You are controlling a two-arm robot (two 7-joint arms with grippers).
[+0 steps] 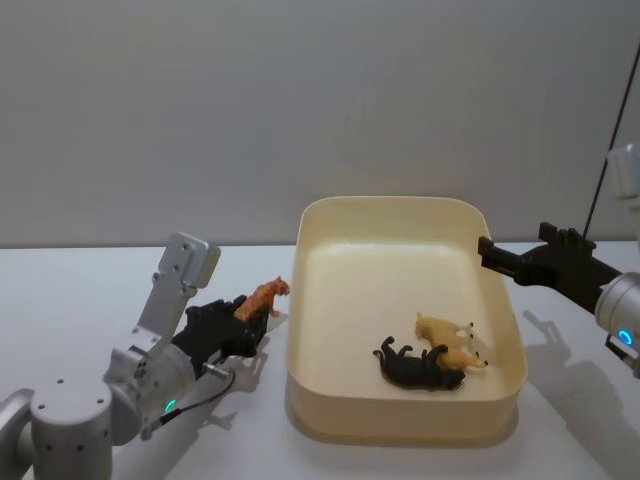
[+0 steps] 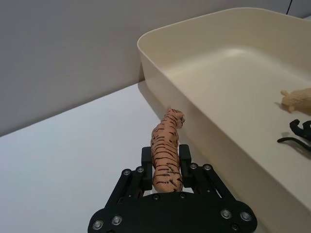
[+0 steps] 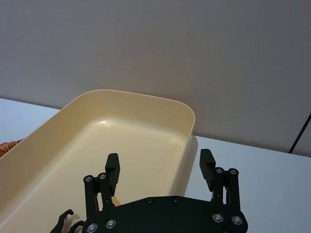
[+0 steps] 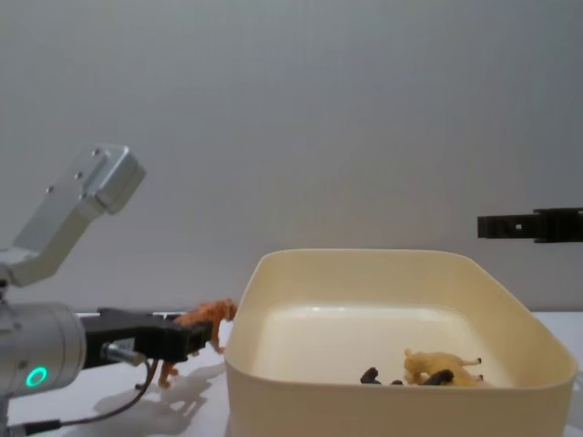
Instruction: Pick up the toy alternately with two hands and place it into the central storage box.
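Note:
An orange striped toy tiger is clamped between the fingers of my left gripper, which is shut on it just left of the cream-yellow storage box. The tiger hangs a little above the table, its head toward the box wall; the chest view shows the tiger beside the box. My right gripper stands open and empty above the box's right rim, and it shows as a black gripper at the box's far right edge.
Inside the box lie a tan toy animal and a black toy animal, near the front right. A dark cable hangs at the far right. White tabletop surrounds the box.

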